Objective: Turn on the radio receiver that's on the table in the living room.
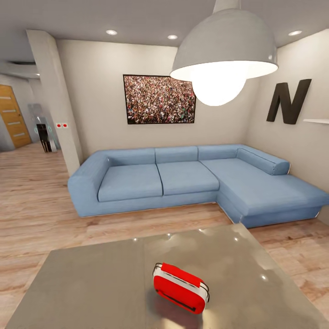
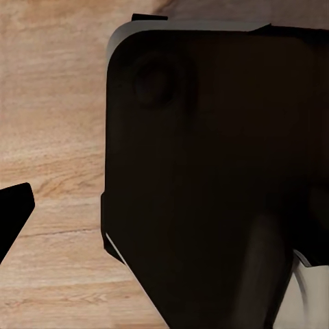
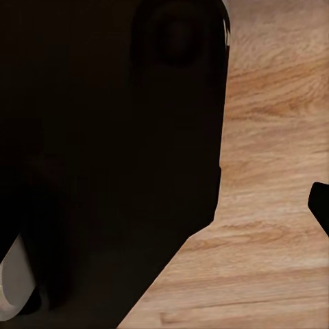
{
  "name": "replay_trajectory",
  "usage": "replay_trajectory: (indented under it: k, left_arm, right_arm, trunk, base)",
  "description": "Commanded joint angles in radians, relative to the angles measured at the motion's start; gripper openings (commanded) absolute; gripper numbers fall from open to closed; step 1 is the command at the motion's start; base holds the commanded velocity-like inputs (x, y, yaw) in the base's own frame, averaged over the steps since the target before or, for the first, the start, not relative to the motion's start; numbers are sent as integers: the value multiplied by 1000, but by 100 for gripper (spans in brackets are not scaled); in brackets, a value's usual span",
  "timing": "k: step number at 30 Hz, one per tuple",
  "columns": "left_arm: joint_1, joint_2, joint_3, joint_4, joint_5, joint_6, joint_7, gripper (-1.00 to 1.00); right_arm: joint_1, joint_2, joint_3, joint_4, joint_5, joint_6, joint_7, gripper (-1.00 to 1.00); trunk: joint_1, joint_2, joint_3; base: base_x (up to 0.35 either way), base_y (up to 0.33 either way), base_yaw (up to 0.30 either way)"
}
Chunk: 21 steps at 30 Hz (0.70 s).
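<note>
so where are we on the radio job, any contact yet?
Approach looks done: the head view has the red radio close ahead on the grey table, with the blue sofa behind. No contact yet; both wrist views look down at wood floor. Still left: reach in and switch it on.

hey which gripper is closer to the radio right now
Cannot tell. The radio lies on the table in the head view; both wrist views show a dark robot body over wood floor, with no radio.

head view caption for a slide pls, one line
Red radio receiver on the glossy grey table, with the blue L-shaped sofa beyond and grey dome lamp overhead.
</note>
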Motion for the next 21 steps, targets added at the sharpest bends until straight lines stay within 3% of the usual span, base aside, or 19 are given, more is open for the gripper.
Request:
replay_trajectory:
  k: [1,21]
  left_arm:
    - [0,0,0,0,0,0,0,100]
    - [0,0,0,0,0,-3,0,100]
  right_arm:
    - [0,0,0,0,0,1,0,100]
    - [0,-1,2,0,2,-7,-8,100]
  trunk:
    - [0,0,0]
    - [0,0,-31]
  base:
    - [0,0,0]
    - [0,0,-15]
